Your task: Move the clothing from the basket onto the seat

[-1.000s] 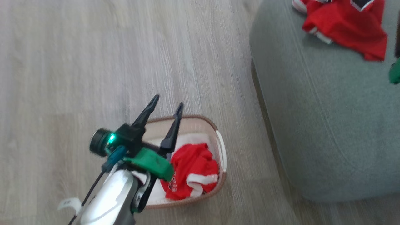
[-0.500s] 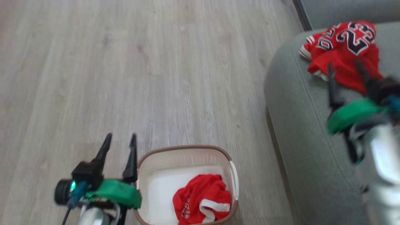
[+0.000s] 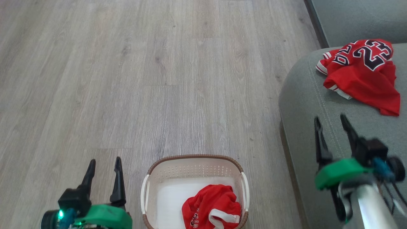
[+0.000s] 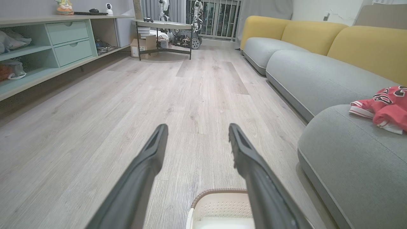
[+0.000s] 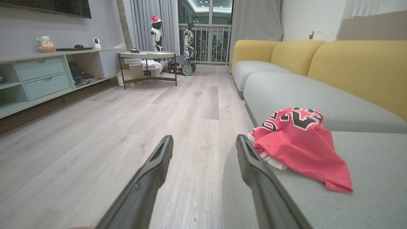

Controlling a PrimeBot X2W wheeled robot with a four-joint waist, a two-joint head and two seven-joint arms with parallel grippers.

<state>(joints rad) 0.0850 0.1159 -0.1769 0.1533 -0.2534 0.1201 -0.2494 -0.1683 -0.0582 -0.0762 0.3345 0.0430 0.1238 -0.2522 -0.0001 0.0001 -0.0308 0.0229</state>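
Beside the basket (image 3: 194, 156), no longer over it, left fingers (image 3: 118, 183)

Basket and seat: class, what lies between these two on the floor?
A bare strip of wood floor lies between the basket and the seat, with nothing resting on it, as the head view shows.

The head view looks steeply down on the floor (image 3: 159, 79). Both wrist views skim low along it, sharing the seat (image 5: 365, 165) and its jersey (image 5: 299, 146).
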